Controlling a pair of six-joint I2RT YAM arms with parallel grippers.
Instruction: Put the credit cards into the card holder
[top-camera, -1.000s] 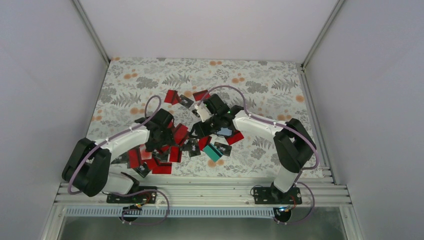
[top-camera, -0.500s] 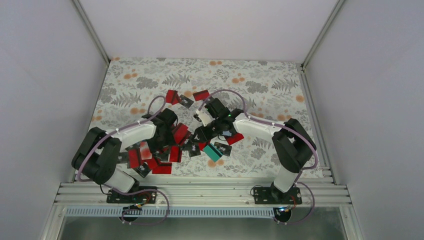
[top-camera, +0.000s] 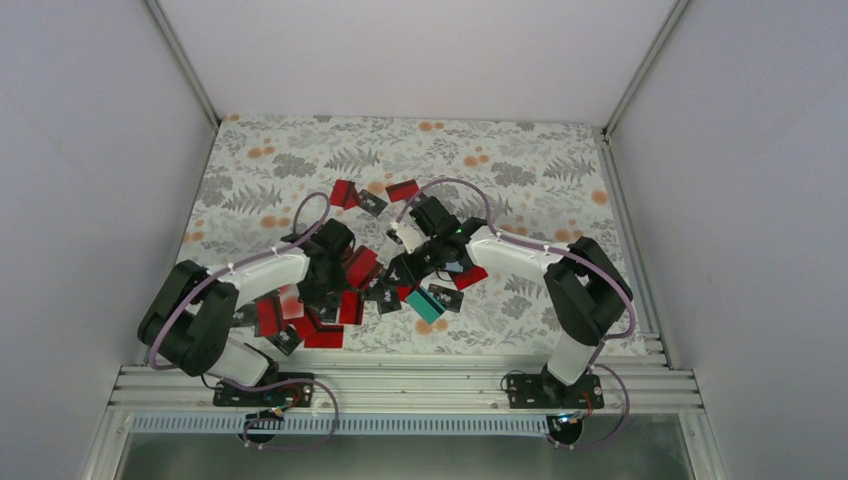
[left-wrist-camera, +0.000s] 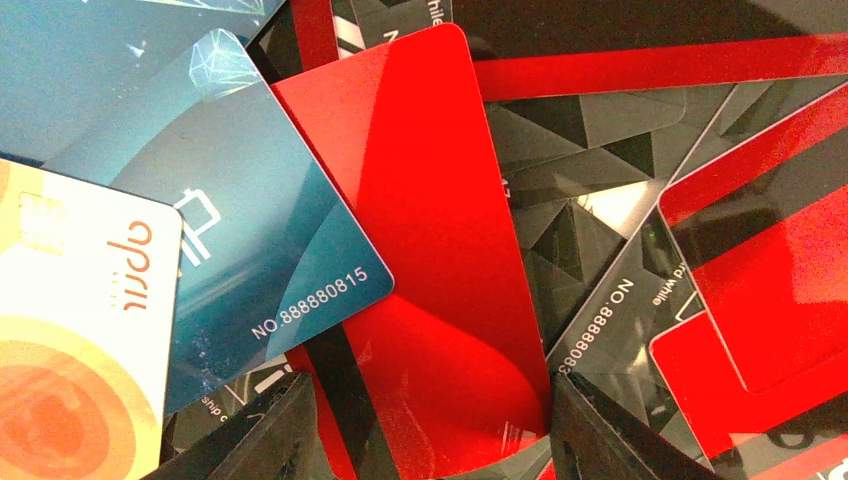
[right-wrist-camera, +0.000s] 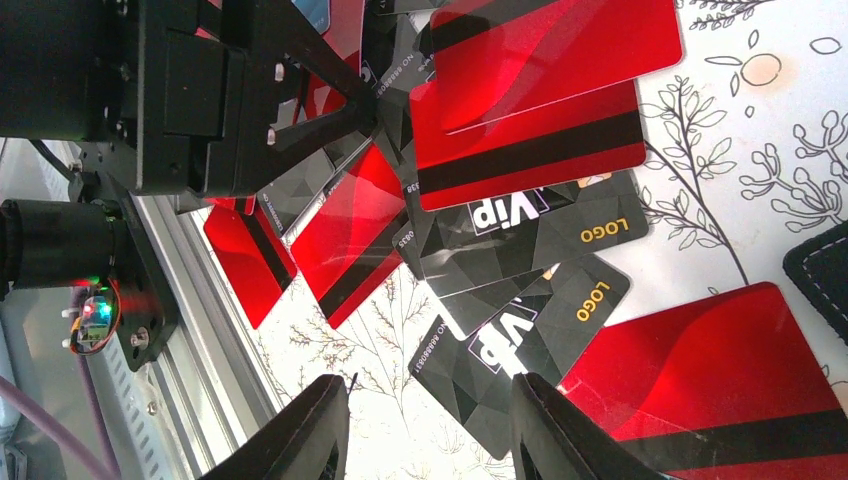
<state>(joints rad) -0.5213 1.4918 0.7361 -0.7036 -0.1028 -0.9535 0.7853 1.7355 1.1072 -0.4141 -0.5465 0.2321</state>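
Table covering (top-camera: 300, 160): white ground, grey fern-and-leaf print, scattered orange blossoms.
Credit cards (top-camera: 350, 308): mostly glossy red.
Striped red card (right-wrist-camera: 530, 150): black band across it.
Black cards (right-wrist-camera: 520, 225): faceted grey geometric pattern, white "Vip", gold "LOGO".
Blue-teal card (left-wrist-camera: 250, 230): white numerals.
Cream card (left-wrist-camera: 70, 330): orange circles, orange lettering.
Teal card (top-camera: 423, 305): black band across it.

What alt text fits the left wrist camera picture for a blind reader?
Close-up of overlapping cards: a black-striped red card lies between two dark fingers, a teal card overlapping its left edge, black cards to its right.
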